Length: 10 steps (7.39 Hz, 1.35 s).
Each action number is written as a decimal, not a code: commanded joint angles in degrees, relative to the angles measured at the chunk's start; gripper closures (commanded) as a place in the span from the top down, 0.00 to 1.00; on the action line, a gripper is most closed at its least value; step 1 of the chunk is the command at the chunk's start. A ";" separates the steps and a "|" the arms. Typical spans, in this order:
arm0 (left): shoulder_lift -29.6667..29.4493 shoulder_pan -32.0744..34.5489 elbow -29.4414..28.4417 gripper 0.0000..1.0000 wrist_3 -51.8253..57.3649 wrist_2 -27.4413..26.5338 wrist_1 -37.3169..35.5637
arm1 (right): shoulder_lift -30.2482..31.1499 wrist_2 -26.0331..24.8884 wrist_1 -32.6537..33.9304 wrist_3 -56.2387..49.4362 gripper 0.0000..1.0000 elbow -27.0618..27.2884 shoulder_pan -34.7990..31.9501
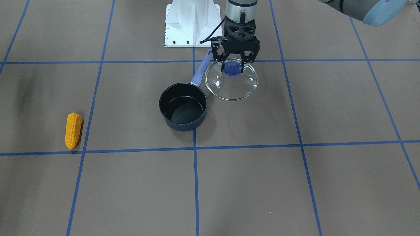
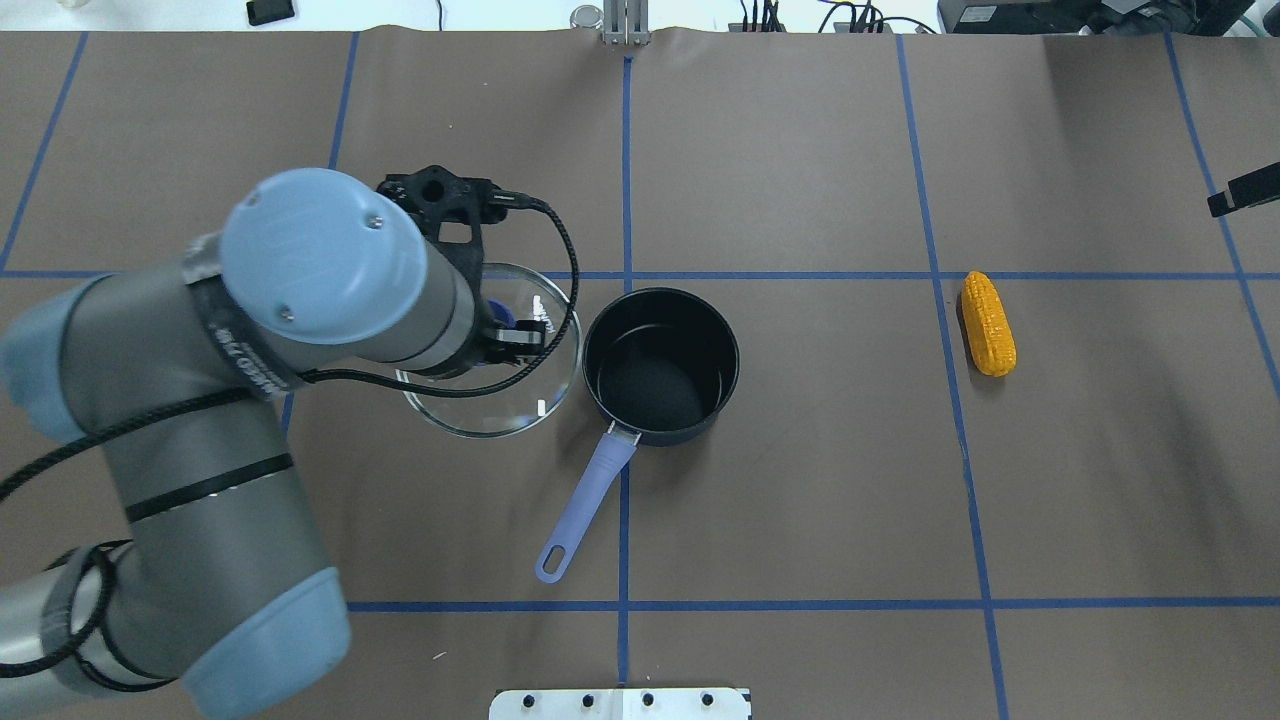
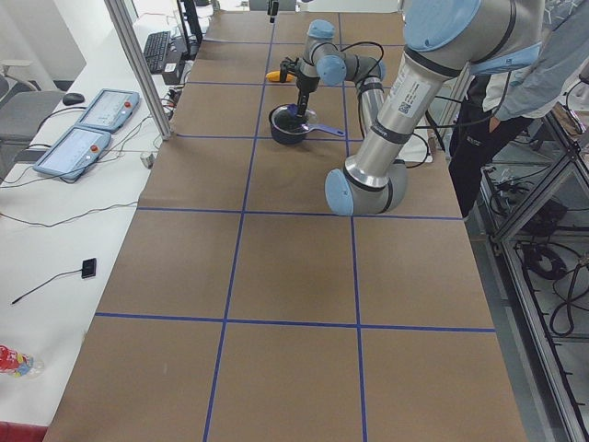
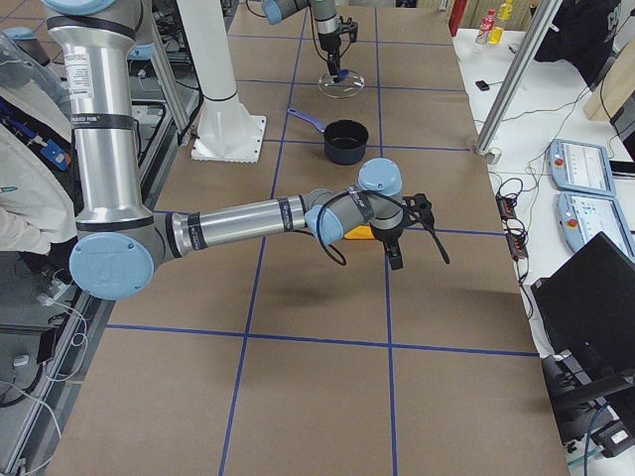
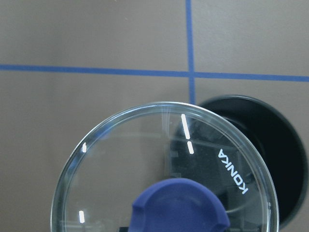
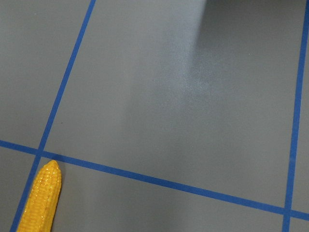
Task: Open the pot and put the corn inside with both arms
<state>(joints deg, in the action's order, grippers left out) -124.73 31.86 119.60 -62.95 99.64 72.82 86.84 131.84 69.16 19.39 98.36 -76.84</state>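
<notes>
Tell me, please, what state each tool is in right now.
Left tool: closed on the lid's blue knob.
Right tool: in view, but cannot be told.

lid (image 1: 233,89): clear glossy glass | pot (image 1: 183,126): dark, glossy | corn (image 1: 73,130): bumpy

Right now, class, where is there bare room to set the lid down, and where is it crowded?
Bare: the stretch between pot and corn, and the squares beyond the lid, away from the pot. Crowded: near the base, where pot, handle and lid cluster.
</notes>
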 commanded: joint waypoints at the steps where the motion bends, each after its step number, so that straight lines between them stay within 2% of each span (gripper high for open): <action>1: 10.42 6.87 4.14 0.00 12.18 5.02 1.18 | 0.09 0.00 0.01 0.03 1.00 -0.01 0.28; 3: 18.08 10.40 3.72 0.00 19.32 6.26 7.91 | 0.09 -0.09 0.01 0.03 1.00 -0.01 0.37; 4: 22.12 11.72 3.54 0.00 21.44 9.05 12.30 | 0.18 -0.09 0.01 0.03 1.00 -0.01 0.46; 6: 28.37 13.49 0.92 0.00 26.98 9.43 19.51 | 0.18 -0.09 0.01 0.03 1.00 -0.01 0.46; 8: 33.13 13.67 -5.83 0.00 28.85 9.78 32.31 | 0.18 -0.44 -0.08 0.03 1.00 -0.01 0.64; 10: 33.85 13.58 -13.91 0.00 28.67 12.06 42.54 | 0.18 -1.05 -0.08 0.03 1.00 -0.01 0.90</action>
<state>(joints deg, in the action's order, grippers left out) -91.54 45.47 110.77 -34.33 110.43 109.00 87.01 131.06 69.09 19.42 98.35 -76.12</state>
